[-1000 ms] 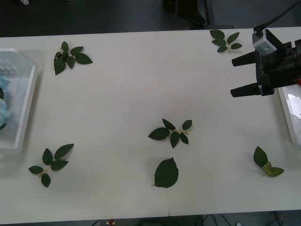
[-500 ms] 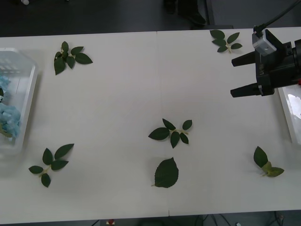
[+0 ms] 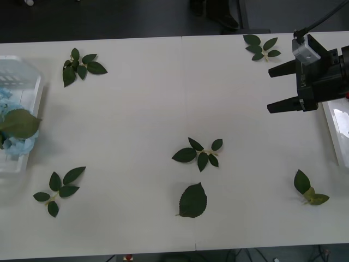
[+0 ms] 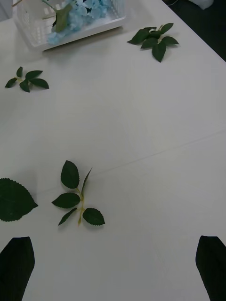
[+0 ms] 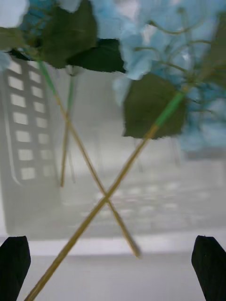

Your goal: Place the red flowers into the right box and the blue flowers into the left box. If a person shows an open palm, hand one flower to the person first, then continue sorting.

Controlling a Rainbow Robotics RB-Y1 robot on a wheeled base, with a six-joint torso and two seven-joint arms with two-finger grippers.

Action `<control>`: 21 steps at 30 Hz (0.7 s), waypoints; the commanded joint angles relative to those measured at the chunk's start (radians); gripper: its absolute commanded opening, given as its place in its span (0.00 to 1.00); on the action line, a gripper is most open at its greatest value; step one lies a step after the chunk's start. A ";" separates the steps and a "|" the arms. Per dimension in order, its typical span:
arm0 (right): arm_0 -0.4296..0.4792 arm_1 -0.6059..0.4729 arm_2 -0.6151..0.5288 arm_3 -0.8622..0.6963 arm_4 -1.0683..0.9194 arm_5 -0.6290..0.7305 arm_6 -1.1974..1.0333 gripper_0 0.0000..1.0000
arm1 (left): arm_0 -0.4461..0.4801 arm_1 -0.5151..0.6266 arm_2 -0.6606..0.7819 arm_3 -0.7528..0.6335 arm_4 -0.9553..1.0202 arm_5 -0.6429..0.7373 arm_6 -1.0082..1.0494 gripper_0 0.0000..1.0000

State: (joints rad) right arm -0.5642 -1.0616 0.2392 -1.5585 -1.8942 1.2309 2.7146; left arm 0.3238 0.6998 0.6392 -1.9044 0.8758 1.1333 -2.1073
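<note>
Far left of the bench: the left box sits cut off by the frame edge; blue flowers lie inside it, a broad leaf riding over the rim; my left gripper hangs just above that box, jaws wide apart and empty, dark tips at the two corners of its wrist view; crossed stems and pale blue heads lie below it in the box.

Handling, by my judgement: these heads are light and soft, petals crush easily; the thin stems look stiff enough to pinch, so the mid-stem below the leaves is the place to take hold, not the bloom.

Middle of the bench: loose leaf sprigs only; one near the far left, one at the near left, one in the centre with a single big leaf just nearer me.

Right: my right gripper hovers over the bench beside the right box, jaws spread and holding nothing; two more sprigs, far and near.

Hard to make out: the right box is mostly hidden behind my right arm and the frame edge, so its contents are unknown; I can find no red flowers on the open bench; most of the left box is cut off too; I cannot count its stems for certain.
</note>
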 commanded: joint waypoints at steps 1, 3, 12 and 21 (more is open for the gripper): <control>0.007 -0.046 -0.014 -0.029 0.003 0.004 -0.009 1.00 | 0.161 0.033 0.091 -0.191 0.107 0.114 -0.071 1.00; 0.007 -0.046 -0.014 -0.029 0.003 0.004 -0.009 1.00 | 0.201 0.020 0.116 -0.266 0.157 0.155 -0.071 1.00; 0.007 -0.046 -0.014 -0.029 0.003 0.004 -0.009 1.00 | 0.282 -0.125 0.165 -0.507 0.379 0.229 -0.074 1.00; 0.007 -0.046 -0.014 -0.029 0.003 0.004 -0.009 1.00 | 0.069 -0.134 0.050 -0.493 0.548 0.181 -0.074 1.00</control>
State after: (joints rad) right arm -0.5637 -1.0617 0.2392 -1.5595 -1.8938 1.2315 2.7146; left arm 0.5084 0.5677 0.7667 -2.3929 1.4039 1.3468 -2.1073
